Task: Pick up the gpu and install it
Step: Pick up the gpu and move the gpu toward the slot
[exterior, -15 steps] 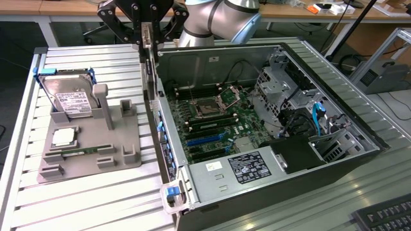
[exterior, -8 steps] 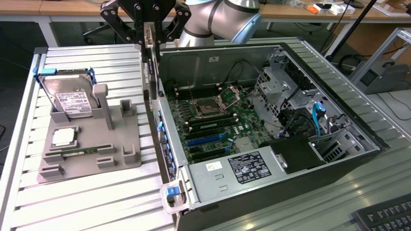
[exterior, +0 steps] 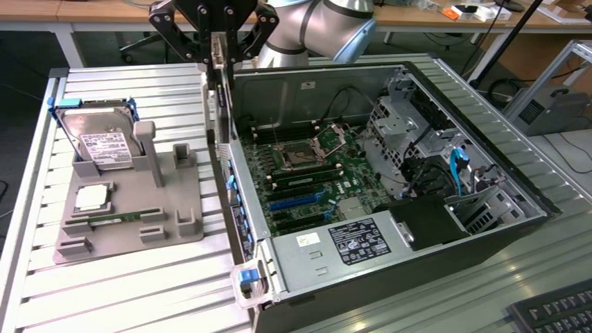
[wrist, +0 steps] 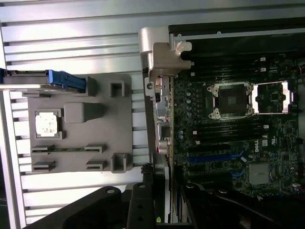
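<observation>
Overhead, pose: my arm [exterior: 324, 28] pointed straight down over the wall of the open black computer case [exterior: 370, 295].
Grip: my black gripper [exterior: 220, 59] clamped the thin green-and-black gpu [exterior: 222, 104] card.
Gpu: hung upright, silver bracket [wrist: 159, 52] at one end.

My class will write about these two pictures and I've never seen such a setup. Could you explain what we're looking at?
The grey jointed machine is a robot arm. One picture comes from a camera off the arm; the other from a camera on its wrist, looking down past the gripper. The gripper is shut on the gpu, a thin card hanging edge-on at the edge of an open computer case, whose motherboard lies exposed. On the ribbed table a grey holder carries a hard drive, a processor chip and a memory stick.
</observation>
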